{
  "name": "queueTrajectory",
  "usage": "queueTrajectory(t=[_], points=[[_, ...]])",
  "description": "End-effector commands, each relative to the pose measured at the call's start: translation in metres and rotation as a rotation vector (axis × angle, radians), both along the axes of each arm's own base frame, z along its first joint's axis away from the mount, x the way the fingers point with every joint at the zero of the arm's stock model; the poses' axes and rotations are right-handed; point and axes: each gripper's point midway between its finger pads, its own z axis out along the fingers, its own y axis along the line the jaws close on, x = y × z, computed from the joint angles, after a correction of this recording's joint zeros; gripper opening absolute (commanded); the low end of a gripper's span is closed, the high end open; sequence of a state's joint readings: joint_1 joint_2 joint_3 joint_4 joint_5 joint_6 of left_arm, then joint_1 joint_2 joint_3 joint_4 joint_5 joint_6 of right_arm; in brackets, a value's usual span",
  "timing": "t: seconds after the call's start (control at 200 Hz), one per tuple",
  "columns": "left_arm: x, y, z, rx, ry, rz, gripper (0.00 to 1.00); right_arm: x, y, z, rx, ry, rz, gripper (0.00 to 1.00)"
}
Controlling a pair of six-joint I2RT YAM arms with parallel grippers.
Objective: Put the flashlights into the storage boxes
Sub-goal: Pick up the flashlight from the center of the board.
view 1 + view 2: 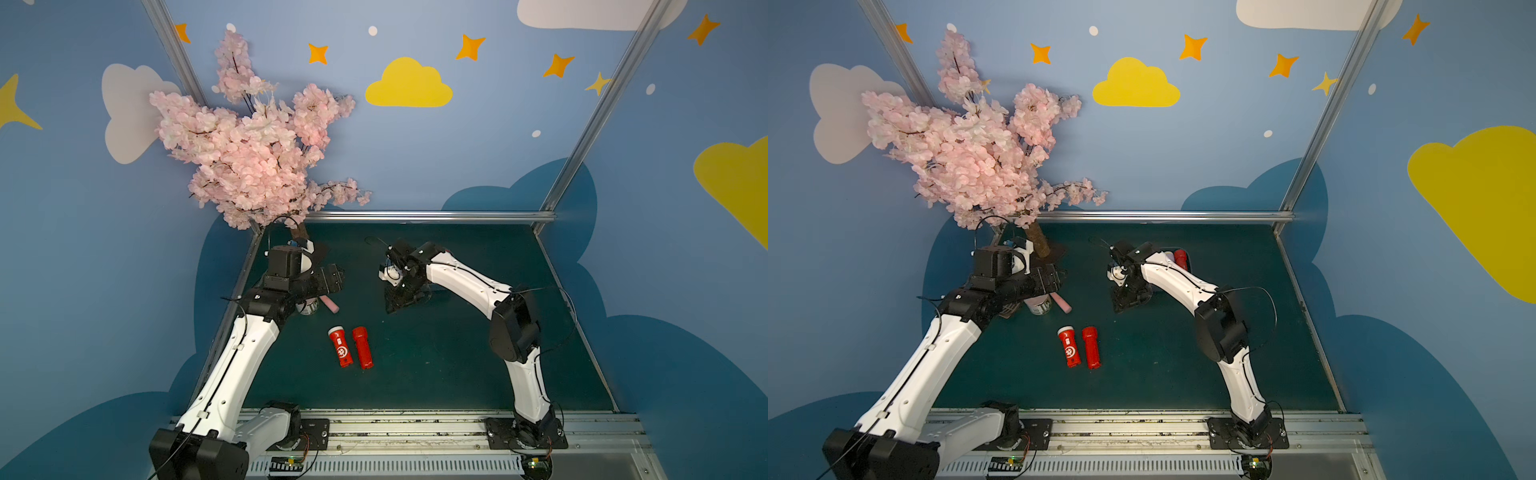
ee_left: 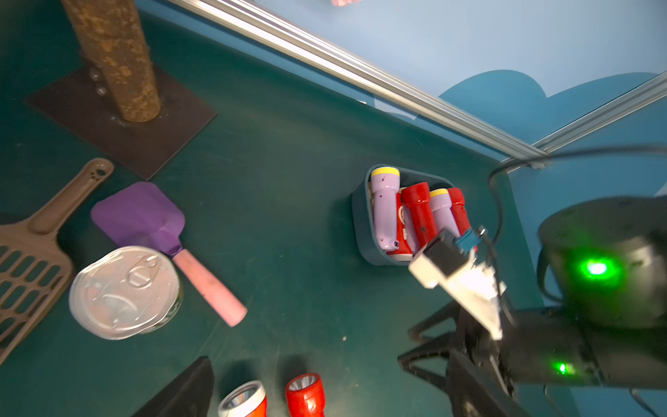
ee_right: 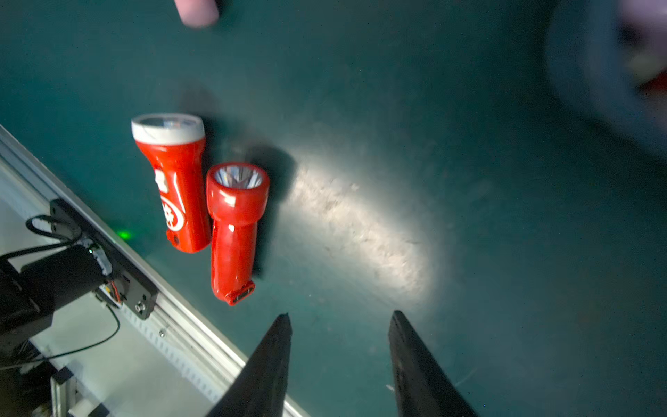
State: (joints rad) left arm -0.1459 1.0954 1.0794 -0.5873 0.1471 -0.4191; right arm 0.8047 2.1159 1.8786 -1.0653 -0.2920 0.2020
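Two red flashlights lie side by side on the green mat, one white-headed [image 1: 340,347] [image 3: 173,180] and one all red [image 1: 363,347] [image 3: 234,224]. The slate-blue storage box [image 2: 361,231] holds several red and lavender flashlights [image 2: 384,209]; in a top view only a red tip [image 1: 1179,257] shows behind the right arm. My right gripper [image 3: 341,314] [image 1: 401,301] hangs open and empty between the box and the loose pair. My left gripper [image 2: 329,355] [image 1: 332,280] is wide open above the mat, holding nothing, with the pair's heads just below it.
A blossom tree's trunk [image 2: 115,61] stands on a black base at the back left. Beside it lie a brown slotted scoop [image 2: 29,267], a tin can [image 2: 124,292] and a purple spatula with a pink handle [image 2: 144,216]. Aluminium rails [image 1: 415,424] border the mat.
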Motion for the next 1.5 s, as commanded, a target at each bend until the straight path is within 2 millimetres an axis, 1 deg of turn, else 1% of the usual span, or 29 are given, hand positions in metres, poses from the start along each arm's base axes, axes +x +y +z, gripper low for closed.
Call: queueTrajectory(t=[0.0, 0.14, 0.255, 0.39, 0.471, 0.576, 0.711, 0.911, 1.146, 1.317, 1.497], points=[[-0.017, 0.01, -0.005, 0.033, 0.029, 0.027, 0.99, -0.022, 0.011, 0.012, 0.047, 0.006, 0.025, 0.46], [-0.036, 0.016, -0.006, 0.033, 0.042, 0.057, 0.99, -0.055, 0.021, 0.005, 0.048, 0.028, 0.075, 0.49], [-0.051, 0.02, -0.007, 0.024, 0.048, 0.075, 0.99, -0.078, 0.029, -0.002, 0.045, 0.045, 0.118, 0.49], [-0.065, 0.023, -0.004, 0.021, 0.052, 0.084, 0.99, -0.095, 0.039, -0.01, 0.049, 0.057, 0.145, 0.5], [-0.073, 0.025, -0.003, 0.026, 0.057, 0.088, 0.99, -0.102, 0.046, -0.014, 0.062, 0.062, 0.155, 0.53], [-0.083, 0.027, 0.001, 0.029, 0.052, 0.095, 0.99, -0.109, 0.054, -0.022, 0.062, 0.068, 0.168, 0.53], [-0.094, 0.031, 0.004, 0.036, 0.046, 0.106, 0.99, -0.114, 0.062, -0.033, 0.06, 0.074, 0.168, 0.53], [-0.108, 0.036, 0.009, 0.042, 0.039, 0.117, 0.99, -0.115, 0.07, -0.045, 0.056, 0.092, 0.153, 0.54], [-0.124, 0.03, 0.014, 0.012, 0.02, 0.079, 0.99, -0.115, 0.075, -0.06, 0.038, 0.11, 0.145, 0.54], [-0.134, 0.023, 0.02, -0.011, -0.01, 0.031, 0.99, -0.113, 0.08, -0.067, 0.024, 0.119, 0.146, 0.53], [-0.14, 0.024, 0.02, -0.002, -0.017, 0.027, 0.99, -0.111, 0.081, -0.075, -0.006, 0.123, 0.144, 0.51]])
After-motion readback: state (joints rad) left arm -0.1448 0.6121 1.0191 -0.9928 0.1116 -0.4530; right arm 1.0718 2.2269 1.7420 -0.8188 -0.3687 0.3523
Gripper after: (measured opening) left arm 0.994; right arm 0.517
